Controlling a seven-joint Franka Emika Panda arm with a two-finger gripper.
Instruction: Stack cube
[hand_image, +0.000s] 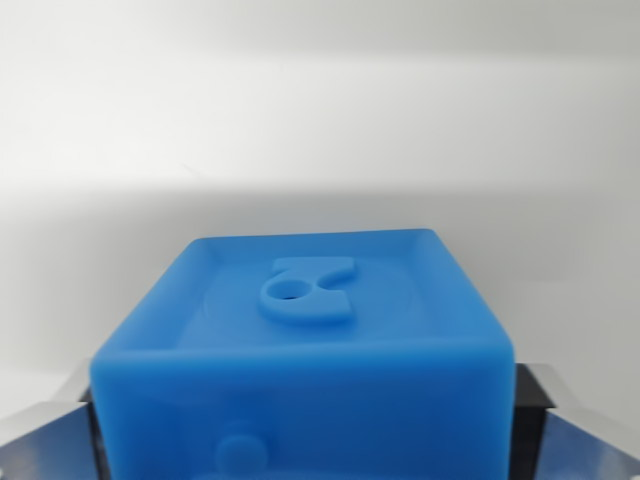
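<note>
Ahead, blue cube (305, 340) between gripper (305, 420) fingers, open white surface (320, 130) beyond.

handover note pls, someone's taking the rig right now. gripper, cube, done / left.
Gripper: shut on the blue cube, metal fingers pressed against its sides at the wrist view's left and right bottom corners.
Cube: fills the lower half of the wrist view, raised letter-like mark with a hole on the face turned toward the camera. Behind it only a plain white surface.
Done: cube is grasped.
Left: the cube to stack on is not in view, so find it, carry this one over, set it down squarely on top, open the gripper. Cannot tell from this view whether the cube is lifted or how high.
</note>
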